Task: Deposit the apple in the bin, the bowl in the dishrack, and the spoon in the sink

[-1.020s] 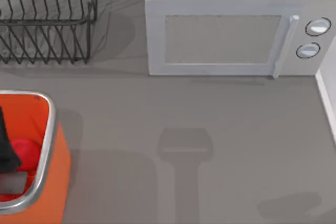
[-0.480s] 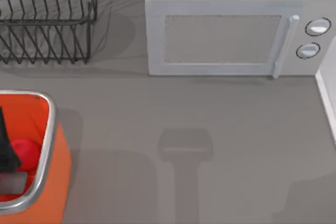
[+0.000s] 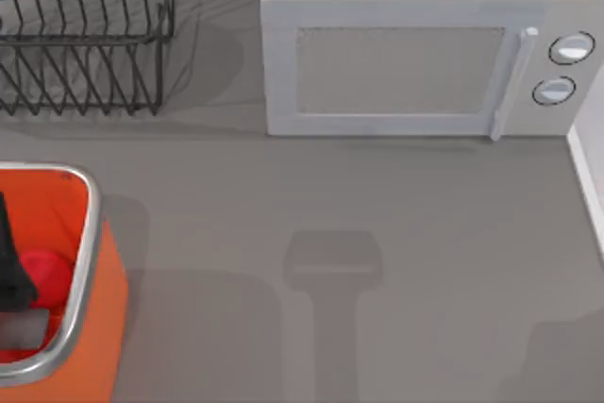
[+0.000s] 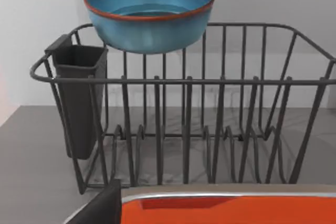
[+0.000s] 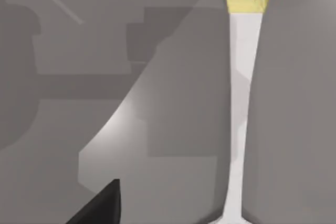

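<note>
In the bin (image 3: 90,233) — the apple (image 3: 47,276), unlabelled.

Top view: overhead, looking down on the table (image 3: 377,195). Left wrist view: low, close, facing the dishrack (image 4: 210,129) over the bin (image 4: 220,205) rim; both shared with top. Right wrist view: close above grey surface.

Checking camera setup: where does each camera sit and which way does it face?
Top view: above the table, looking down on dishrack, microwave, bin; left arm over the bin.
Left wrist view: low behind the bin's rim, facing the dishrack and the bowl; left tool finger.
Right wrist view: facing down at the spoon; right tool finger.
Shared: top and left wrist views both show dishrack, bowl, bin.
</note>
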